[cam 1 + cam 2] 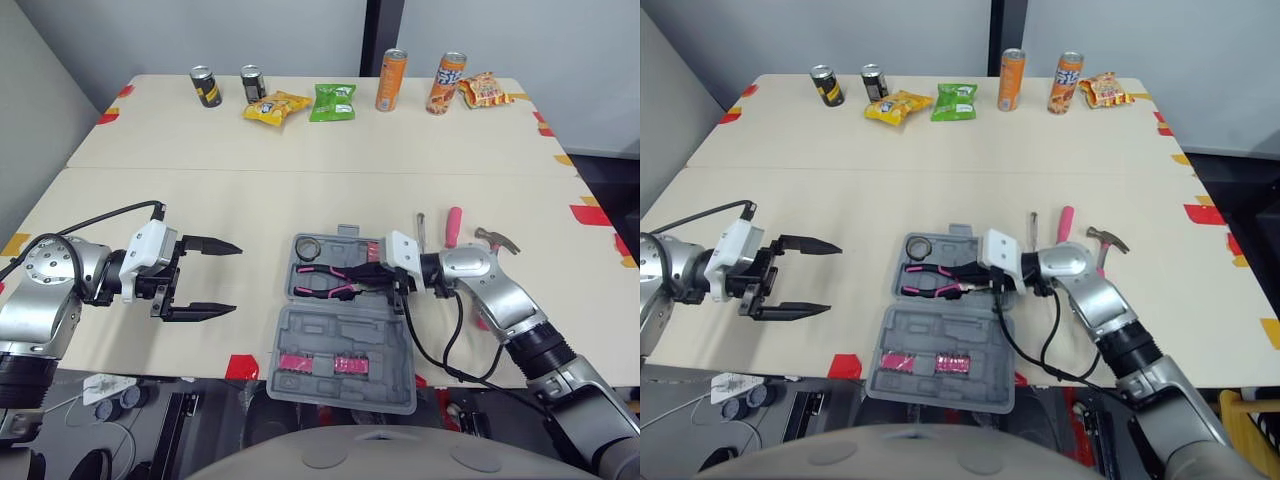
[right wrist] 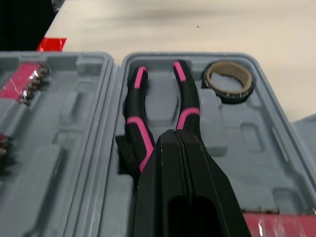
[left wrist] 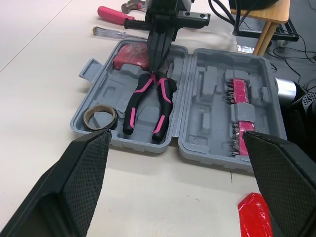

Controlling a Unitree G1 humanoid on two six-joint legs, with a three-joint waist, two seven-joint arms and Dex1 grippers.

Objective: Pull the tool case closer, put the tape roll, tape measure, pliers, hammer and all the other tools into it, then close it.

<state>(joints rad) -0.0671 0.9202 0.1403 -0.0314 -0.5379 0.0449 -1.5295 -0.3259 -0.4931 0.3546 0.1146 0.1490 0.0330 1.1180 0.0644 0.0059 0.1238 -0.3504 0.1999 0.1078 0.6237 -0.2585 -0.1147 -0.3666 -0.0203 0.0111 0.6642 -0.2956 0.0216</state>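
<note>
- Left eye view: the case (image 1: 345,335) lies open and flat at the near edge of the surface (image 1: 300,170), lid half towards me. I judge the pulling done and the loading under way.
- My right end effector (image 1: 352,274) reaches over the tray half with its fingers together. The tips are down at the head of the pliers (image 1: 322,282), which lie in their slot. I cannot tell whether the tips pinch the head or only rest on it.
- The tape roll (image 1: 307,247) sits in the tray's far left corner. A red block by the pliers' head, which I take for the tape measure (image 3: 129,57), is in the tray too.
- My left end effector (image 1: 237,278) hovers with its fingers wide apart over bare surface, well left of the case.
- The hammer (image 1: 497,238), a screwdriver (image 1: 421,232) and a pink-handled tool (image 1: 453,225) lie outside, just right of the case, beside my right forearm.
- Next, as I judge it, I lift the right end effector clear of the pliers, spread its fingers and turn to those three tools. The hammer's handle runs under my arm, so the arm must draw back first. Closing the lid comes last.
- The surface is pale, two tops butted along a seam, with red and yellow tape marks (image 1: 590,214) at its edges.
- Cans (image 1: 205,86) and snack bags (image 1: 333,101) line the far side.
- Behind stands a grey wall (image 1: 250,30) with a dark upright strip.
</note>
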